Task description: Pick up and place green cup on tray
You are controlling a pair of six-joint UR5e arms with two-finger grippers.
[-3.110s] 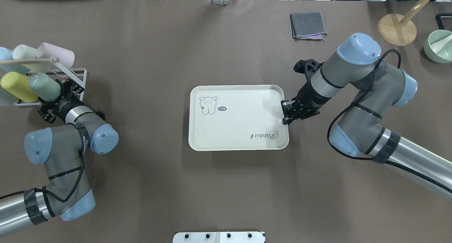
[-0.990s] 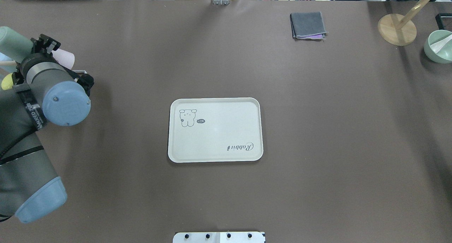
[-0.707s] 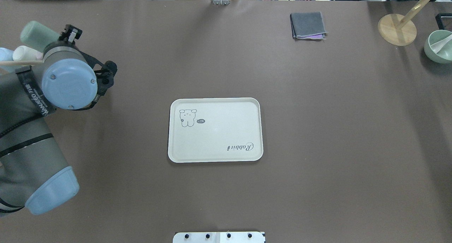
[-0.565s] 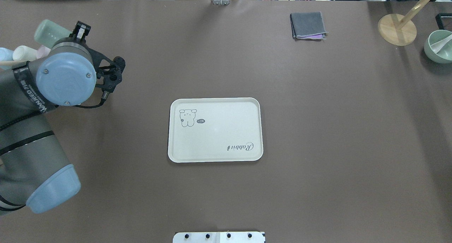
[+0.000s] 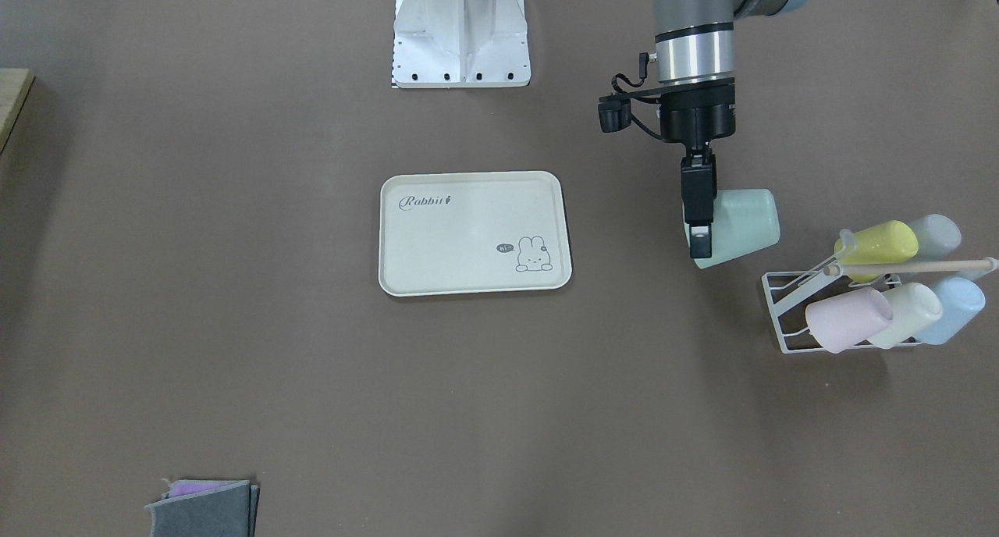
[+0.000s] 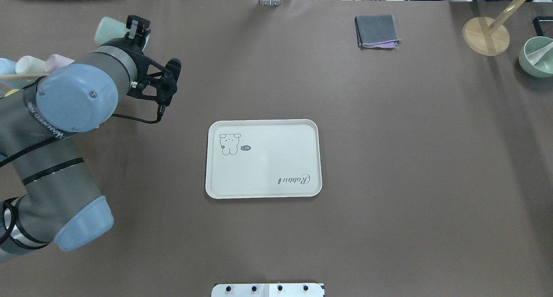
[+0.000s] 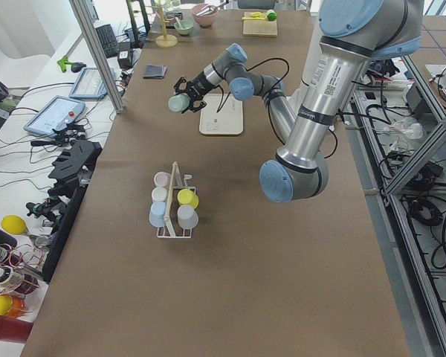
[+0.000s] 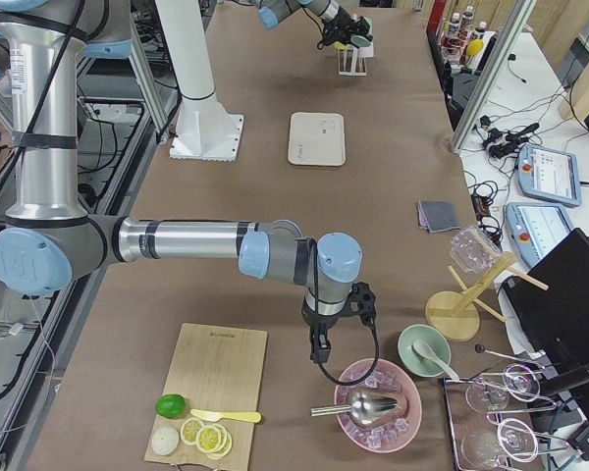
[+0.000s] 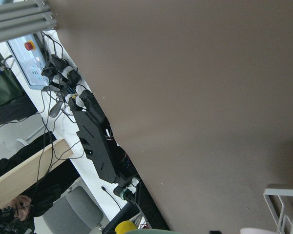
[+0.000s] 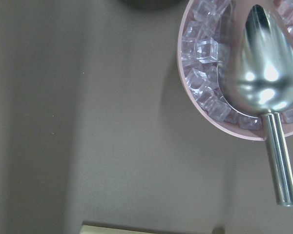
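Observation:
My left gripper (image 5: 701, 236) is shut on the green cup (image 5: 737, 226) and holds it on its side above the table, between the rack and the tray. In the overhead view the green cup (image 6: 106, 29) sticks out beyond the left gripper (image 6: 136, 26). The cream tray (image 6: 263, 159) with "Rabbit" script lies flat and bare at the table's middle; it also shows in the front view (image 5: 468, 232). My right gripper (image 8: 320, 351) shows only in the exterior right view, near a pink bowl; I cannot tell its state.
A white wire rack (image 5: 788, 318) holds pink, cream, blue, yellow and grey-blue cups on their sides. A grey cloth (image 6: 376, 30), a wooden stand (image 6: 486, 36) and a green bowl (image 6: 538, 57) are at the far right. The pink bowl (image 10: 198, 105) holds ice and a metal scoop (image 10: 268, 73).
My left arm took the green cup off the rack and carried it up and to the right. The right arm left the overhead view; the tray now lies further left and nearer me.

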